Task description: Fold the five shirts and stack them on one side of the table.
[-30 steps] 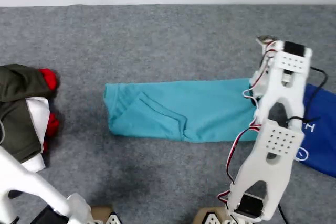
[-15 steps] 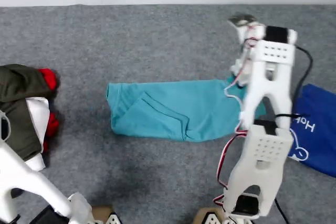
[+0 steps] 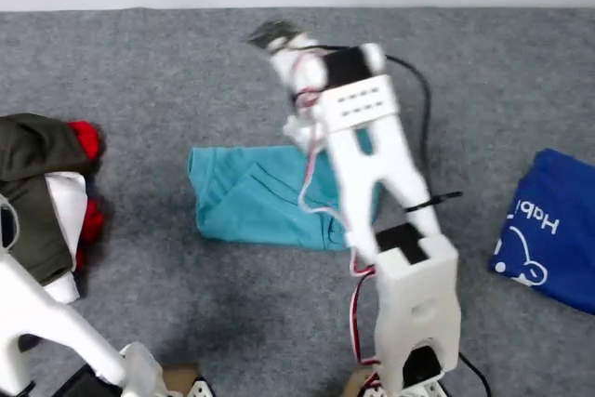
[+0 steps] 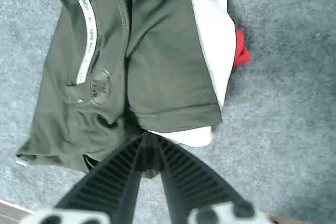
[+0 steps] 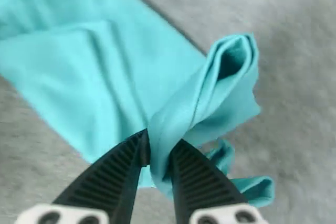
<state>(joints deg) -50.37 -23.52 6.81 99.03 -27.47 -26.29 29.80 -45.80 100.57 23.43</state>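
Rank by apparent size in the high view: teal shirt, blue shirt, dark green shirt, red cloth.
Largest: teal shirt.
Then blue shirt and dark green shirt, which look alike, both cut by the frame's edge.
Smallest: red cloth.

Smooth matt teal cloth shirt, ribbed black plastic jaws, rough grey felt table cover

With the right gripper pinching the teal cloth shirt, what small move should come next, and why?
Probably carry the pinched end across to the opposite edge of the teal cloth shirt and lower it. The right gripper is shut on a bunched fold lifted off the grey felt table, the rest lying flat, so that would halve it.
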